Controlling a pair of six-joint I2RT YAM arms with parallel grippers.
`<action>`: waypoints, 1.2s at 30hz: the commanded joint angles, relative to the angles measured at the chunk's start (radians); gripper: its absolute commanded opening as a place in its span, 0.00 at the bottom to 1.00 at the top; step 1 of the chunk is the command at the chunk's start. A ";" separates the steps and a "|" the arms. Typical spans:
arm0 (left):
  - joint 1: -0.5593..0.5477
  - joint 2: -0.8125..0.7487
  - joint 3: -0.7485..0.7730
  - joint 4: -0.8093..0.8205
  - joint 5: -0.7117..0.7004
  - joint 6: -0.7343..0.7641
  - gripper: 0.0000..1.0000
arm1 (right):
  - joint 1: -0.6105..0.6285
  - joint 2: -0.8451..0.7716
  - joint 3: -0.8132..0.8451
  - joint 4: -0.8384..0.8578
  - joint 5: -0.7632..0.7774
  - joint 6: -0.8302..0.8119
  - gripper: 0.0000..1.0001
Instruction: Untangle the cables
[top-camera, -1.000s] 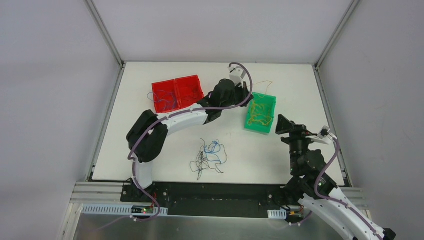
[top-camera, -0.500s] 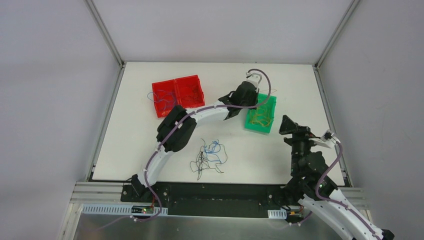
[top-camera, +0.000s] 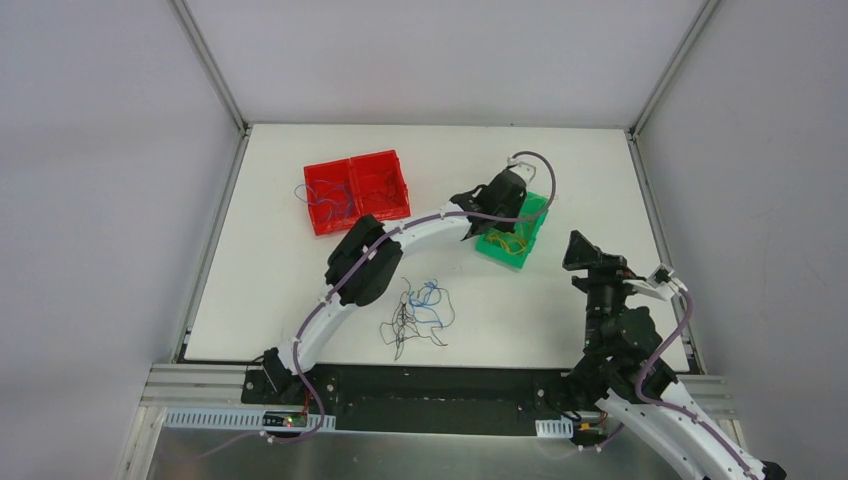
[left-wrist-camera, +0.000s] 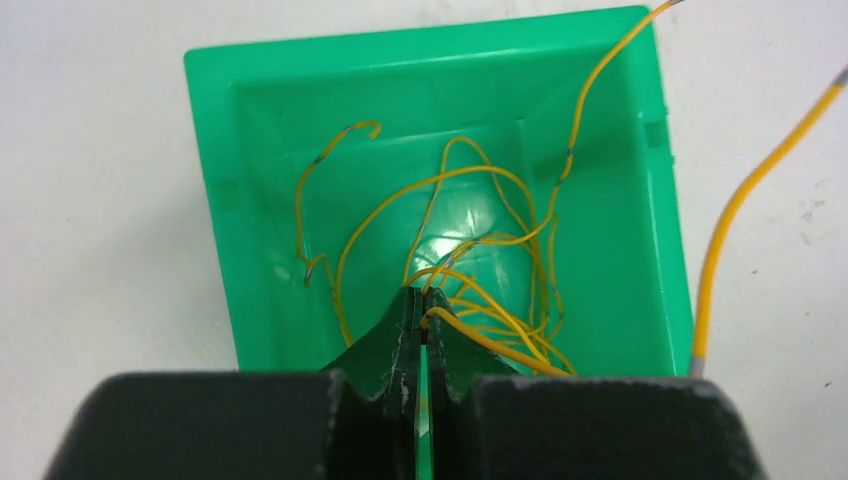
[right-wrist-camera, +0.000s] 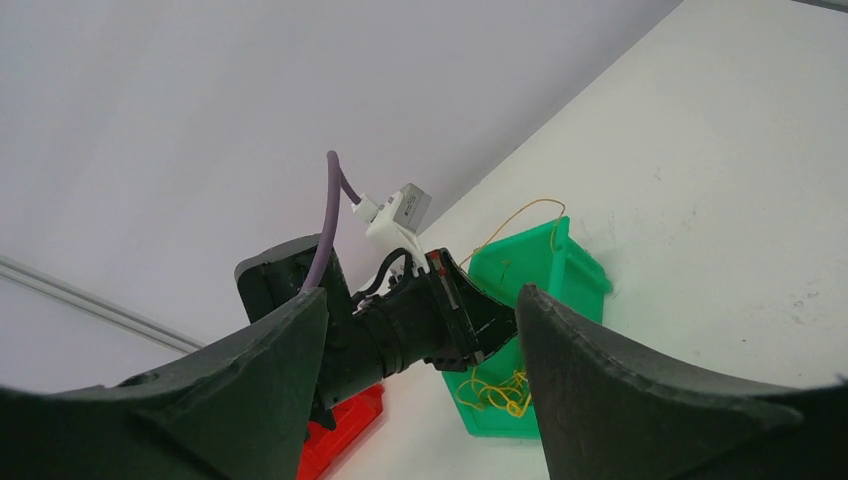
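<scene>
one white table (top-camera: 300, 280), grey walls (top-camera: 430, 60), left hand (left-wrist-camera: 422, 300) grasping yellow cable (left-wrist-camera: 480, 342), right hand (right-wrist-camera: 420, 300) released

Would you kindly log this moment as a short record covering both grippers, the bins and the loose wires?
Left gripper: over green plastic bin, shut on a thin yellow wire
Right gripper: open, raised, holding nothing
Green bin contents: more yellow wires
Red plastic bins: hold a few wires
Table tangle: blue and black wires, untouched
</scene>
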 joint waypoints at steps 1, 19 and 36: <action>0.001 0.027 0.108 -0.222 0.006 0.022 0.00 | -0.002 0.011 0.009 0.010 0.035 0.011 0.72; 0.000 -0.108 0.104 -0.349 0.009 0.038 0.27 | -0.002 0.128 0.070 -0.063 0.106 0.049 0.70; 0.000 -0.260 0.093 -0.351 -0.023 0.057 0.33 | -0.002 0.138 0.086 -0.080 0.096 0.042 0.70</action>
